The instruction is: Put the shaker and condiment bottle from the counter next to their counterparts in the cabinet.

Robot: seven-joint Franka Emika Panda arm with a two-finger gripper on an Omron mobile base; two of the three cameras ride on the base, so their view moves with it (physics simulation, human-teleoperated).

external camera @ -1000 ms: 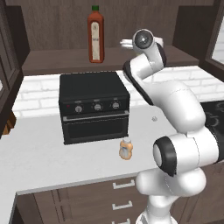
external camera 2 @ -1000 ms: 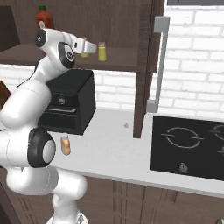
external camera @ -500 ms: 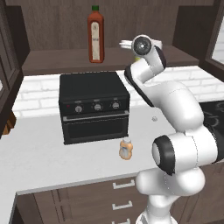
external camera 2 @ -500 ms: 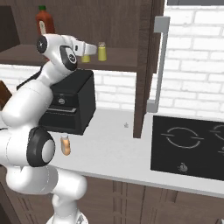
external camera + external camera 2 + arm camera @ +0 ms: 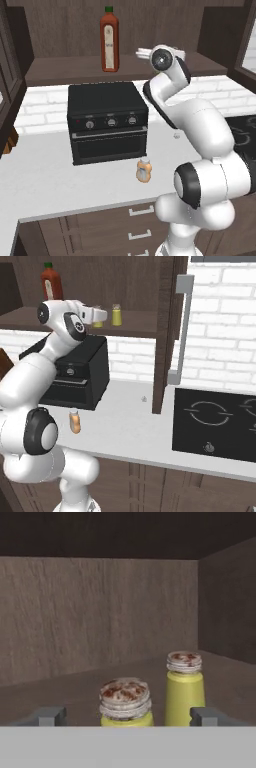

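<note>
Jaws wide around shaker (image 5: pixel 125 704) on cabinet (image 5: pixel 75 687) shelf, beside second shaker (image 5: pixel 184 687). Gripper (image 5: pixel 127 716) should back straight out, avoiding a knock.

The squat condiment bottle (image 5: pixel 143 170) stands on the desk (image 5: pixel 50 190) just in front of the black toaster oven's (image 5: pixel 107 121) right corner, while the tall red bottle (image 5: pixel 109 40) stands upright on the cabinet (image 5: pixel 60 70) shelf above.

Cabinet (image 5: pixel 100 612): matt brown wood, visible grain. Both shakers (image 5: pixel 125 704) (image 5: pixel 184 688): smooth yellow-green bodies, possibly plastic; ridged silvery caps. Counter (image 5: pixel 60 187): smooth matt white. Toaster oven (image 5: pixel 107 122): matt black. Red bottle (image 5: pixel 109 41), upper centre: glossy.
</note>
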